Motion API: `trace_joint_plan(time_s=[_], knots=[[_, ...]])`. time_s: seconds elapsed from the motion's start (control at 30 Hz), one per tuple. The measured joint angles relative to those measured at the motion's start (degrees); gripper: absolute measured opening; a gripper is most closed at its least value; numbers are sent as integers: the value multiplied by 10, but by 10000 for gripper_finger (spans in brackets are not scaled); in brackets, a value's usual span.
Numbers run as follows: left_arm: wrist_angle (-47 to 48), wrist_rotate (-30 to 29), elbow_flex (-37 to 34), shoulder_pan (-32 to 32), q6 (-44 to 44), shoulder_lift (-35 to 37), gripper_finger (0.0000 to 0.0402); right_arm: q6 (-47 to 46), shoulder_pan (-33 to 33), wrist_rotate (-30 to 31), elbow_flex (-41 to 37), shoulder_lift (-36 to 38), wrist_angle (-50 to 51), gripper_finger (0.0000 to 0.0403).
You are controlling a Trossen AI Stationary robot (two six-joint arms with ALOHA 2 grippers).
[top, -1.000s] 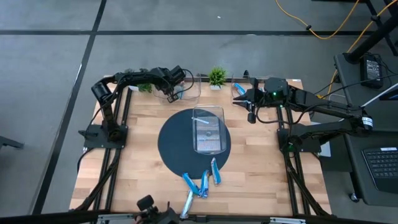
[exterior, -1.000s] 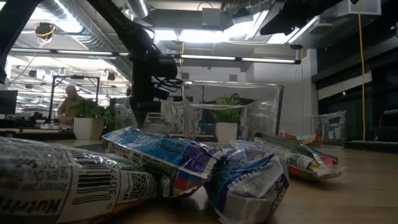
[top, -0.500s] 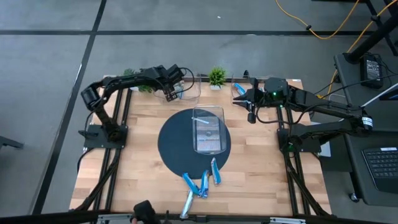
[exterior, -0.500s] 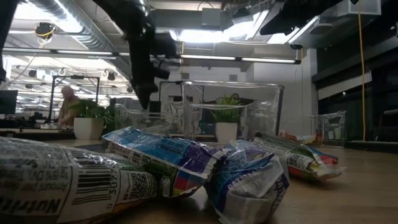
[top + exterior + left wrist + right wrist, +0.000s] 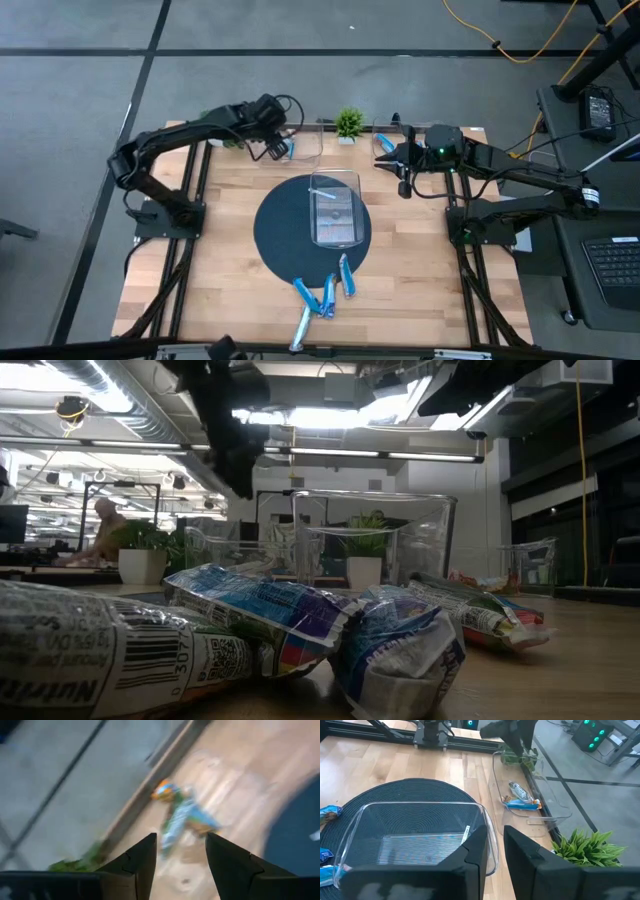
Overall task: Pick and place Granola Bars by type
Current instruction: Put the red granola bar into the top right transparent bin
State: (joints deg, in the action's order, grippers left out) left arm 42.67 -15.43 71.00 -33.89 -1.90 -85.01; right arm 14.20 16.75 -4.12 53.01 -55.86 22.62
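Observation:
Several blue granola bars [image 5: 325,293] lie loose on the wood near the table's front edge, and they fill the foreground of the low view [image 5: 262,610]. Two more bars [image 5: 522,799] lie in the clear far-left bin [image 5: 298,146]. My left gripper [image 5: 181,855] hangs open above that bin, over the bars [image 5: 182,815], with nothing between its fingers. It shows high up in the low view [image 5: 240,465]. My right gripper [image 5: 494,847] waits at the far right [image 5: 403,184]. Its fingers stand slightly apart and hold nothing.
A clear bin [image 5: 335,208] stands on a dark round mat [image 5: 275,230] at the table's middle. A third clear bin [image 5: 386,142] at the far right holds a blue bar. Small potted plants [image 5: 349,122] stand along the far edge. A person [image 5: 102,530] is in the room behind.
My left gripper has risen out of the far-left bin and now hangs above it, while the arm's elbow has swung out toward the table's left edge. The bars in that bin lie where they were.

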Motion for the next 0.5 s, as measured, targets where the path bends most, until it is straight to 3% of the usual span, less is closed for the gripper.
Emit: trace_joint_plan(time_s=[0.2, 0.37, 0.5], knots=[[-16, 81, -2, 4, 27, 65, 145, 0, 0, -32, 0, 0, 2, 68], [-31, 77, -33, 13, 51, 153, 137, 31, -16, -108, 0, 0, 53, 68], [-53, 74, -65, 23, 75, 218, 134, 73, -57, -125, 0, 0, 108, 68]])
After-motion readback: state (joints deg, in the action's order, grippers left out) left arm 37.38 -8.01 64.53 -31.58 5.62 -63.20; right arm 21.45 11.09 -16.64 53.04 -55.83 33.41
